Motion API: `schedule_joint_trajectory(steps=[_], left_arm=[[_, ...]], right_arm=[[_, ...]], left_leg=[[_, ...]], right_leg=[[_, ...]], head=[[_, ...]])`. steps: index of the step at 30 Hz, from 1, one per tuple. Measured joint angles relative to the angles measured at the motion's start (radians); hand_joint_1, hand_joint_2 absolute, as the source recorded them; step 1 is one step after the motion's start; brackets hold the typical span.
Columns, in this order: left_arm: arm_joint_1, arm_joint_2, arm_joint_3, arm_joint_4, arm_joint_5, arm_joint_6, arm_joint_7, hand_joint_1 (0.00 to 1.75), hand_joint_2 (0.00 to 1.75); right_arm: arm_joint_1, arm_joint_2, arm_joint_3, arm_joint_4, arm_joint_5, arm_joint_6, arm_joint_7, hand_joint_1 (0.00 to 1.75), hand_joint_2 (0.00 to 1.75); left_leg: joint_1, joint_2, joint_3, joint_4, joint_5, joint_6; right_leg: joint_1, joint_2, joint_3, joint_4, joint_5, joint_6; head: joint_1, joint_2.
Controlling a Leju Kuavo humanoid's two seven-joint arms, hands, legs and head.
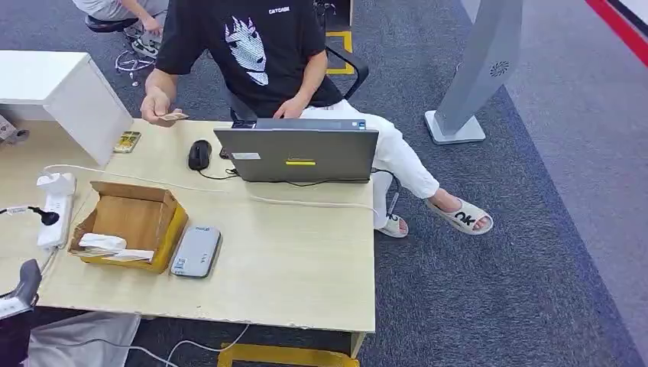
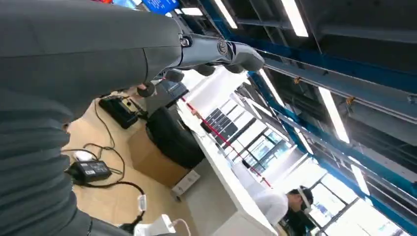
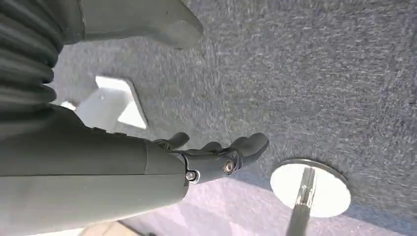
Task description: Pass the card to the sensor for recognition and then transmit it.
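The task looks barely begun: the small tan card (image 1: 174, 117) is pinched in the hand (image 1: 155, 105) of the seated person in a black printed T-shirt, at the far left of the pale wooden surface (image 1: 290, 260), and the flat silver-grey sensor box (image 1: 196, 251) lies near the left front, beside the open cardboard box (image 1: 130, 222), with nothing on it. The robot's left hand (image 2: 216, 51) is raised, fingers loosely spread and empty. The right hand (image 3: 216, 155) hangs over the grey carpet (image 3: 319, 73), fingers slightly curled and apart, holding nothing.
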Motion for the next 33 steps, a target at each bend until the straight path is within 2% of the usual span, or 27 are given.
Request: schedule_joint_trajectory(steps=[5,8,12,22,31,32,33], left_arm=[[-0.025,0.114,-0.201,0.061,-0.114,0.097,0.123,0.0,1.75],[-0.058,0.177,-0.306,0.1,-0.169,0.111,0.198,0.0,1.75],[-0.102,0.231,-0.396,0.146,-0.19,0.113,0.24,0.0,1.75],[-0.218,0.309,-0.522,0.209,-0.312,0.095,0.314,0.0,1.75],[-0.273,0.321,-0.588,0.23,-0.33,0.086,0.329,0.0,1.75],[-0.276,0.322,-0.595,0.233,-0.33,0.087,0.329,0.05,1.75],[-0.278,0.323,-0.601,0.235,-0.33,0.087,0.329,1.45,1.75]], right_arm=[[-0.025,0.0,-0.049,0.037,0.089,-0.005,-0.022,0.0,1.75],[-0.031,-0.002,-0.069,0.06,0.118,-0.014,-0.031,0.0,1.75],[-0.039,-0.004,-0.087,0.085,0.143,-0.017,-0.034,0.0,1.75],[-0.082,-0.02,-0.116,0.159,0.194,-0.018,-0.031,0.0,1.75],[-0.114,-0.03,-0.133,0.205,0.21,-0.021,-0.035,0.0,1.75],[-0.116,-0.031,-0.135,0.209,0.21,-0.021,-0.035,0.0,1.75],[-0.119,-0.031,-0.136,0.213,0.21,-0.021,-0.035,0.0,1.75]], left_leg=[[0.0,0.0,0.0,0.0,0.001,0.0],[0.0,-0.001,0.0,0.0,0.001,0.0],[0.0,-0.001,0.0,0.0,0.001,0.0],[0.0,0.0,0.001,0.0,0.001,0.0],[0.0,0.0,0.001,0.001,0.001,0.0],[0.0,0.0,0.0,0.001,0.001,0.0],[0.0,0.0,0.0,0.001,0.001,0.0]], right_leg=[[0.0,0.0,0.0,0.0,0.0,0.0],[0.0,0.0,0.001,0.001,0.0,0.0],[0.0,0.0,0.0,0.001,0.0,0.0],[0.0,0.0,0.0,0.001,0.001,0.0],[0.0,0.001,0.0,0.001,0.001,0.0],[0.0,0.001,-0.001,0.001,0.001,0.0],[0.0,0.001,-0.001,0.001,0.001,0.0]], head=[[0.0,0.0],[0.0,0.0],[0.0,0.0],[0.0,0.0],[0.0,0.0],[0.0,0.0],[0.0,0.0]])
